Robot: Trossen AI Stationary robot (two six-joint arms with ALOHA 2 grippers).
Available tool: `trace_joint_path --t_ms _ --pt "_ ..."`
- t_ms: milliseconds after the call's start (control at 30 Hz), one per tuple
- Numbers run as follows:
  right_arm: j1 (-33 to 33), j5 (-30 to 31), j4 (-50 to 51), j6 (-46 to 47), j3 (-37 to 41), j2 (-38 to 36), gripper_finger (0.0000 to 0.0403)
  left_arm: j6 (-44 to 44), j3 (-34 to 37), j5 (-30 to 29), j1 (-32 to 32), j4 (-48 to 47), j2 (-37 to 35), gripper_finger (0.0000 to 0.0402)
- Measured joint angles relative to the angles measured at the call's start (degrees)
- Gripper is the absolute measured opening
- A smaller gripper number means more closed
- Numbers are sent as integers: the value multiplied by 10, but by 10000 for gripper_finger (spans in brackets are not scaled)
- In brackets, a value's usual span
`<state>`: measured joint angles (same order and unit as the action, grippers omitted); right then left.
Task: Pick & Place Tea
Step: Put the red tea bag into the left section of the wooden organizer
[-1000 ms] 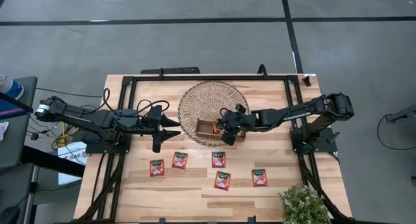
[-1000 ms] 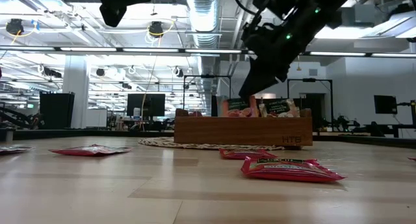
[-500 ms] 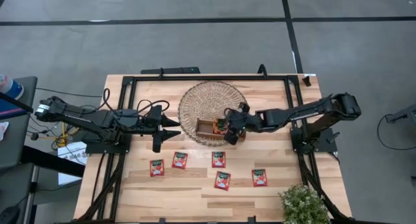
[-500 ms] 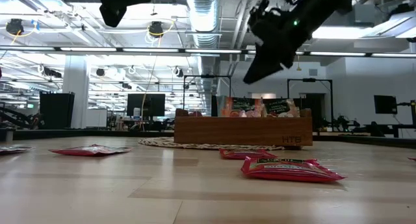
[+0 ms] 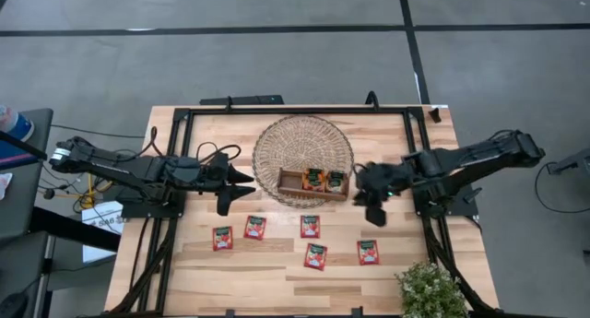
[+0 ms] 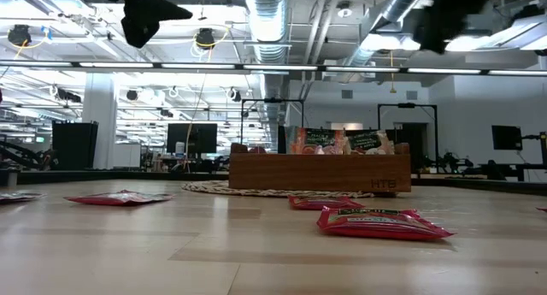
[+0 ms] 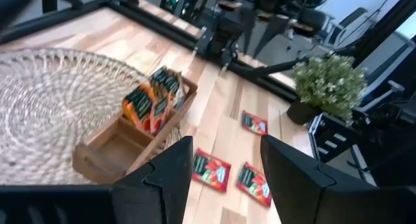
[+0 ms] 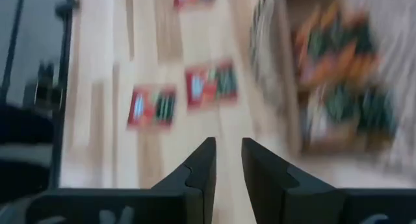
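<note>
The wooden tray (image 5: 293,182) sits on the near part of a round woven mat (image 5: 304,143). One orange tea sachet and one dark green and cream one stand upright in its right compartments and also show in the low view as sachets (image 6: 338,141). Several more sachets lie flat on the table along its near side, such as one (image 5: 311,226) and another (image 5: 368,252). My right gripper (image 5: 373,210) hangs open above the table right of the tray, holding nothing (image 8: 227,165). My left gripper (image 5: 241,184) waits open left of the mat (image 7: 227,172).
A potted plant (image 5: 430,290) stands at the table's near right corner. A black frame (image 5: 295,110) runs round the table's edges. Bare wood lies between the tray and the row of flat sachets, and at the table's right.
My right gripper has risen from over the tray and drawn back toward the table's right edge, passing out over the bare wood. Both sachets in the tray now show uncovered and stay standing. The sachets on the table have not moved.
</note>
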<state>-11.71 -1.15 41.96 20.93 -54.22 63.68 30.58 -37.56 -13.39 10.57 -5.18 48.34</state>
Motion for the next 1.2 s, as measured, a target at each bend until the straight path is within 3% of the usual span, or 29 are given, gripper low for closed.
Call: trace_joint_path --t_ms 167,400,700,933,1200 --pt "-88 0 76 76 0 -4 65 17 0 0 0 -20 0 174" --pt "-177 0 91 60 1 80 65 21 0 0 0 -23 0 174" --pt "-178 -2 97 25 1 217 88 24 0 0 0 -24 0 174" --pt "-178 -19 91 -14 1 277 155 38 0 -1 0 -24 0 174" --pt "-183 -39 57 -18 1 294 217 38 0 -1 0 -24 0 174"
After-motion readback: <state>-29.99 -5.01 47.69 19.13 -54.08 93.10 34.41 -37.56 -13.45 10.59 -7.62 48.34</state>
